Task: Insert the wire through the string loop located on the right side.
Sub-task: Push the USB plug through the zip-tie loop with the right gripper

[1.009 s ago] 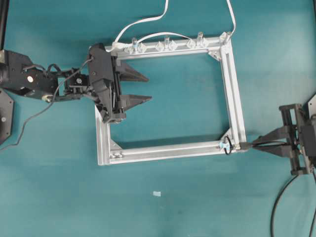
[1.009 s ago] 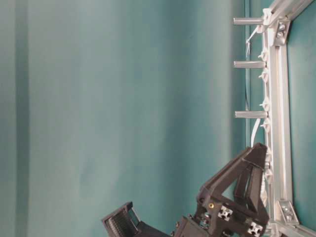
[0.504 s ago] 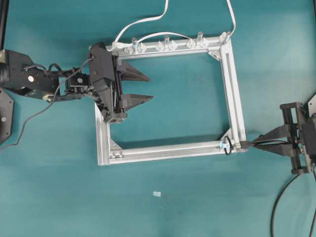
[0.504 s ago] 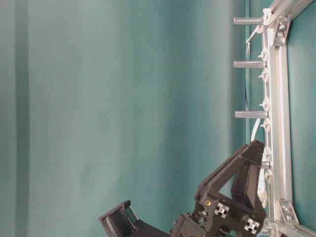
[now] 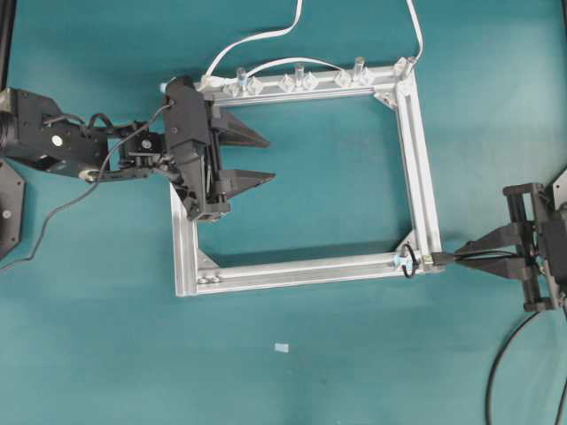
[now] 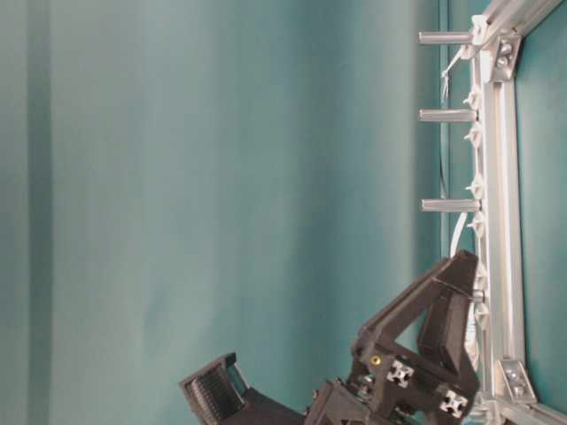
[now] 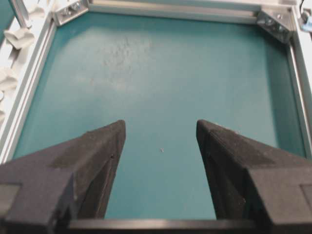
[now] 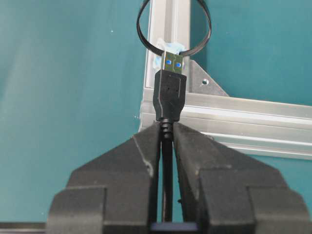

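Now the right gripper (image 8: 165, 141) is closed on the wire (image 8: 169, 95), plug just at 6 o'clock of the string loop (image 8: 174, 27); push straight and slowly (left gripper (image 5: 252, 158) waits open, empty).

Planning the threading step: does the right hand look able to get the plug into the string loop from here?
Probably yes: the right hand holds the wire with its plug tip right before the string loop, nothing between.
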You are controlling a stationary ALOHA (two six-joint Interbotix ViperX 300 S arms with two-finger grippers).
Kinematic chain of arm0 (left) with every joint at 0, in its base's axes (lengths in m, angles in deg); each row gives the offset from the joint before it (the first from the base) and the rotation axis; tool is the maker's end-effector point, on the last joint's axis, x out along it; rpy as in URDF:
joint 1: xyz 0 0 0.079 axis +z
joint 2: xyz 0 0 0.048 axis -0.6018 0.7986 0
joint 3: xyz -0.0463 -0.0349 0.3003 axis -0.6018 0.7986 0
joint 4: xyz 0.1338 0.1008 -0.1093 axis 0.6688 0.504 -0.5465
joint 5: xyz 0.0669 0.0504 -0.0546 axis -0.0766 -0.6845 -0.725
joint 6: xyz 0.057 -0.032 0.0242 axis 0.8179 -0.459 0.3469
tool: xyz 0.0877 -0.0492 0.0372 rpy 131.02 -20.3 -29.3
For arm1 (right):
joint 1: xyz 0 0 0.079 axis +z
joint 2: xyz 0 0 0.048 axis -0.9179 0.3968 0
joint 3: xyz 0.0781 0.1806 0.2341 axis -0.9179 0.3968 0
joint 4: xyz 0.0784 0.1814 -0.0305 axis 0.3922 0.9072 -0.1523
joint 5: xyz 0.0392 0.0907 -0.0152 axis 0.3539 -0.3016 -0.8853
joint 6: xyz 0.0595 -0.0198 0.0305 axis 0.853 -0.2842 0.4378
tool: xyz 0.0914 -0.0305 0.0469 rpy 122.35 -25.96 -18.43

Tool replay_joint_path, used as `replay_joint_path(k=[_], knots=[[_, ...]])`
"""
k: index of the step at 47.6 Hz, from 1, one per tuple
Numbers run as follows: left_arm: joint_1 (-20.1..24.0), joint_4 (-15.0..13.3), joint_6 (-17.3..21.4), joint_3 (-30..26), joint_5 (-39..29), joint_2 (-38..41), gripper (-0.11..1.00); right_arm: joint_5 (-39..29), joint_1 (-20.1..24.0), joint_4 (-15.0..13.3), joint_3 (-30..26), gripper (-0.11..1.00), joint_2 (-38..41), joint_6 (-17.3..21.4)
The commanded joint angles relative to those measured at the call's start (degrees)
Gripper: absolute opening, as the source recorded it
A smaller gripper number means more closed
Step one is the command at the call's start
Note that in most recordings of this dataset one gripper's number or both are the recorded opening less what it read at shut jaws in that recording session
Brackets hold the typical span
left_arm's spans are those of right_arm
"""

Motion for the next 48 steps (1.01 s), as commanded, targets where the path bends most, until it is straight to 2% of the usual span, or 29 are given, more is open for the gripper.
replay_joint_path(k=[1,16,27,48], knots=[[-0.3,-0.1,-0.4,-1.5,-1.3,-0.8,0.62,0.2,-0.2,0.1,-0.3,0.11,-0.2,-0.1],[-0.9,0.0,-0.4,-2.0,-1.8,-0.8,0.62,0.1,-0.2,0.0,-1.1,0.11,-0.2,-0.1],[-1.2,0.0,-0.4,-2.5,-1.8,-0.7,0.62,-0.2,-0.6,-0.2,-4.0,0.11,1.6,-0.4],[-2.5,-0.1,-0.4,-2.5,-1.8,-0.8,0.62,-0.2,-3.9,-1.7,-8.3,0.11,6.8,-0.4]])
